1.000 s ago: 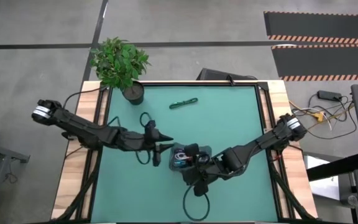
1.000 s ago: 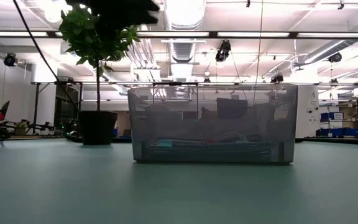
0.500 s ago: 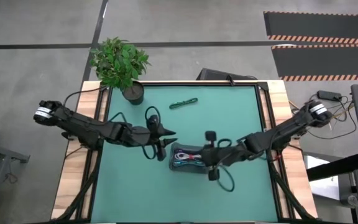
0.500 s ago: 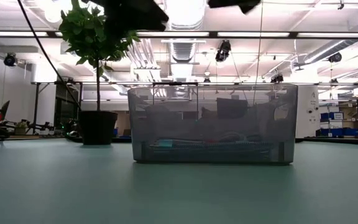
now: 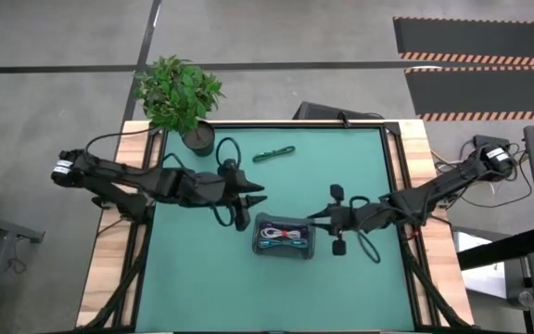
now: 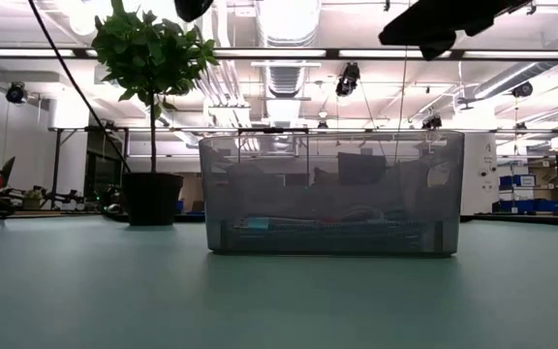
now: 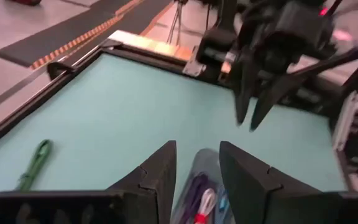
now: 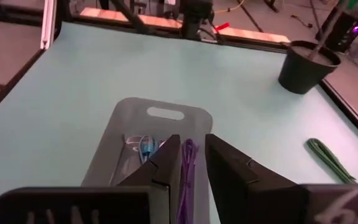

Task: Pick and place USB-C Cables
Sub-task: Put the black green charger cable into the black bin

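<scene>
**Three cables in the tray, one green cable left on the mat**

The grey tray (image 5: 285, 236) sits near the middle of the green table (image 5: 360, 158), and several cable bundles lie inside it: a light blue one (image 8: 146, 147), a purple-looking one (image 8: 188, 152), and one with white and red (image 7: 204, 208). The green cable (image 5: 273, 154) lies alone on the mat toward the far edge, well apart from the tray and near the potted plant (image 5: 180, 96).

The left gripper (image 5: 256, 194) hangs above the table just beside the tray's left end, on the side toward the green cable. Its fingers stand a little apart with nothing between them. The right gripper (image 5: 318, 220) hovers at the tray's right end, its fingers narrowly parted and also empty.

Judging by this, a drop into the tray is finished and the green cable is the step in hand. The left arm is the nearer one; the next move calls for it to swing toward the far edge, come down over the thin bundle and close across its width.

Little blocks that path. The plant pot stands close to the cable's left, and the arm's own black wire (image 5: 222, 162) loops above the mat between the gripper and the cable, so the reach may need care there.
</scene>
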